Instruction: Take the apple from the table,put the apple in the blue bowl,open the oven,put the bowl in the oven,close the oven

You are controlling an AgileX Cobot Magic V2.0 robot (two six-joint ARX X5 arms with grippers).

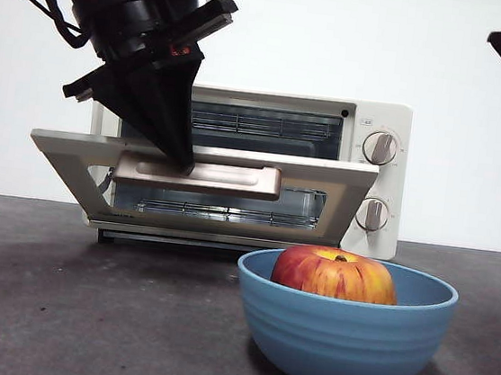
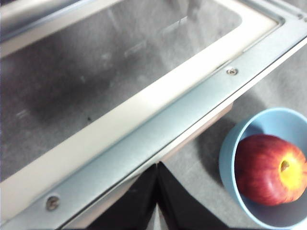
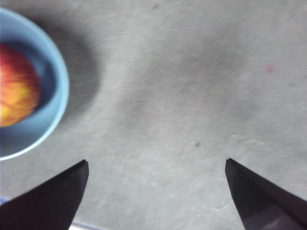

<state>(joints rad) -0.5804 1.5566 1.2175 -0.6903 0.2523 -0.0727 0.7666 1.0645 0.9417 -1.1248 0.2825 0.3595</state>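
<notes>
Half-lowered door [image 1: 208, 160] of the oven [image 1: 378, 179] partly bars its mouth, left gripper [image 1: 181, 157] at the handle [image 1: 197, 175]; bowl [image 1: 342, 338] stands before it, bare table [image 1: 55, 310] alongside

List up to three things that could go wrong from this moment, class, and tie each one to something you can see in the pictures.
1. The left gripper, jaws together, only presses on the door handle; it could slip off, letting the half-open oven door swing.
2. The blue bowl stands close before the door, which may strike it when lowered.
3. The apple rises above the rim and might roll out in lifting.
</notes>
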